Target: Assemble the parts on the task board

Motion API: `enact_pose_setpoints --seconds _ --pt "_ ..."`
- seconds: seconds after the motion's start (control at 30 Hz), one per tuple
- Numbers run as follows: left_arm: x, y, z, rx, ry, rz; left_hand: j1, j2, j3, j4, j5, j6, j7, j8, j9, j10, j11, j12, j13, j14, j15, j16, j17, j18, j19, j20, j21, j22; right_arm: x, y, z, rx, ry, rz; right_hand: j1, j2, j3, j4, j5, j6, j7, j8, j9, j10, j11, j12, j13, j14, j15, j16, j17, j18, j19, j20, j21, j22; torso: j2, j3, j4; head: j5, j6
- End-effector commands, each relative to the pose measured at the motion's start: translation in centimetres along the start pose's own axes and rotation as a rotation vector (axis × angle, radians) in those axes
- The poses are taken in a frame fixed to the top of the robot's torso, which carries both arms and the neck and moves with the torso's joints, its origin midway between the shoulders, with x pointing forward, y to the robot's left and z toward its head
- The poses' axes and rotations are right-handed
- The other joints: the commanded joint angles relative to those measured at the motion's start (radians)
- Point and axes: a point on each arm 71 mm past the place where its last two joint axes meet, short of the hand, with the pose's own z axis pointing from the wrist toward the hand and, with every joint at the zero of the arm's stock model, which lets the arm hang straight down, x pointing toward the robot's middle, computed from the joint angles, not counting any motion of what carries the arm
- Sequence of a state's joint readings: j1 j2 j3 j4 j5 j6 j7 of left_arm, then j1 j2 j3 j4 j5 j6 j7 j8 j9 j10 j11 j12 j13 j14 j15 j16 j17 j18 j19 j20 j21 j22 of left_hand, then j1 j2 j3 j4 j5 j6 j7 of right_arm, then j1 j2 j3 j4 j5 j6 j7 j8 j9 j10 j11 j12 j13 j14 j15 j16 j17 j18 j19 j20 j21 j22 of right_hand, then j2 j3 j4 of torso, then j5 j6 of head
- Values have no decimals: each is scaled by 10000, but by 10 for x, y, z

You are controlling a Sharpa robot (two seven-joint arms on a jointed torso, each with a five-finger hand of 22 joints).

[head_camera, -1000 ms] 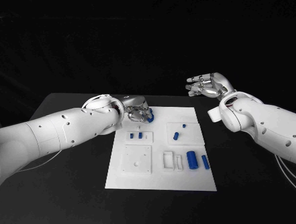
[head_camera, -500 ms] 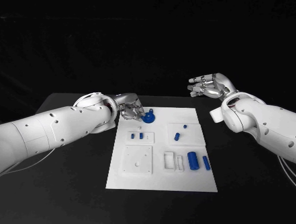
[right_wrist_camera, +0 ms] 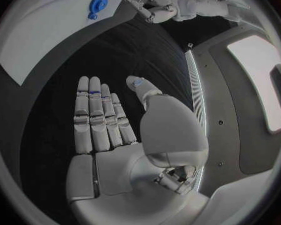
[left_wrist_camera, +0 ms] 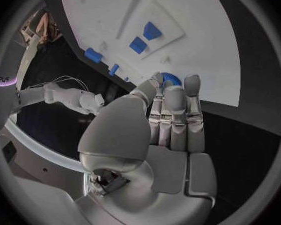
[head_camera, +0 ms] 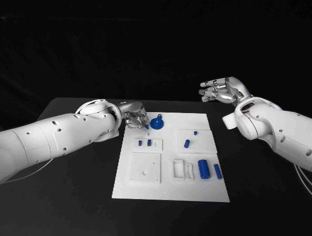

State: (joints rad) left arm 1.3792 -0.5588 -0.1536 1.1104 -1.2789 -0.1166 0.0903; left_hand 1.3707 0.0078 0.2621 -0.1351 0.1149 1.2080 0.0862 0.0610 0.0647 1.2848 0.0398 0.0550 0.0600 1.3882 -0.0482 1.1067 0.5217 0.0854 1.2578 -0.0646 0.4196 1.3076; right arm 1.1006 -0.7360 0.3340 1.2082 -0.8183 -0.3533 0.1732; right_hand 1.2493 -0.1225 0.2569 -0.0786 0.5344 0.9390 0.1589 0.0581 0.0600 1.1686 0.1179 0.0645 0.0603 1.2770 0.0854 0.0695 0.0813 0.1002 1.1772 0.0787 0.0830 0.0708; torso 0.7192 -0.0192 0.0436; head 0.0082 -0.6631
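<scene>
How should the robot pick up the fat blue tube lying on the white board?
Probably from straight above, pinching the fat blue tube across its middle. It lies flat, so its long round sides are the easiest to reach. The thinner blue piece lies close beside it, so the fingers should stay narrow.

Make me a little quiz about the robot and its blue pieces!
1. True or false: the right hand holds a blue part.
2. Which hand is closer to the round blue part? A) the left hand B) the right hand
3. Fill in the gap: most of the blue parts lie on the white ____.

Key:
1. False. The right hand is flat and holds nothing.
2. A.
3. board.
</scene>
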Motion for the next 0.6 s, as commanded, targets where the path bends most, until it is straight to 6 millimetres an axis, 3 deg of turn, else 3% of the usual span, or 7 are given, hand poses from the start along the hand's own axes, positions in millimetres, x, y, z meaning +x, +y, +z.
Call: enact_pose_setpoints --seconds 0.03,0.33,0.6 --pt "6 -2 1 60 330 121 -35 18 -31 8 -30 26 -14 19 15 -22 -6 30 -10 51 3 -63 3 97 73 -13 -39 192 1 1 0 -121 116 4 -122 -3 -4 -18 32 58 5 12 -5 -85 -10 -27 -13 -88 -2 -39 -9 90 -61 15 -9 -15 7 11 -6 -7 -18" --pt "11 2 2 -105 595 183 -15 17 -37 17 -32 17 -10 17 14 -29 -3 30 -10 42 4 -73 4 95 74 -12 -53 193 0 1 0 -114 102 -5 -122 -3 -4 -18 32 58 5 12 -5 -85 -10 -27 -13 -88 -2 -39 -9 90 -61 15 -9 -15 -5 21 9 2 -33" --pt "14 3 2 -164 766 217 6 24 -47 26 -49 11 -7 19 14 -31 -3 32 -9 36 6 -77 9 93 71 -10 -74 196 0 1 0 -112 96 -3 -122 -3 -4 -18 32 58 5 12 -5 -85 -10 -27 -13 -88 -2 -39 -9 90 -61 15 -9 -15 -10 3 9 4 -9"
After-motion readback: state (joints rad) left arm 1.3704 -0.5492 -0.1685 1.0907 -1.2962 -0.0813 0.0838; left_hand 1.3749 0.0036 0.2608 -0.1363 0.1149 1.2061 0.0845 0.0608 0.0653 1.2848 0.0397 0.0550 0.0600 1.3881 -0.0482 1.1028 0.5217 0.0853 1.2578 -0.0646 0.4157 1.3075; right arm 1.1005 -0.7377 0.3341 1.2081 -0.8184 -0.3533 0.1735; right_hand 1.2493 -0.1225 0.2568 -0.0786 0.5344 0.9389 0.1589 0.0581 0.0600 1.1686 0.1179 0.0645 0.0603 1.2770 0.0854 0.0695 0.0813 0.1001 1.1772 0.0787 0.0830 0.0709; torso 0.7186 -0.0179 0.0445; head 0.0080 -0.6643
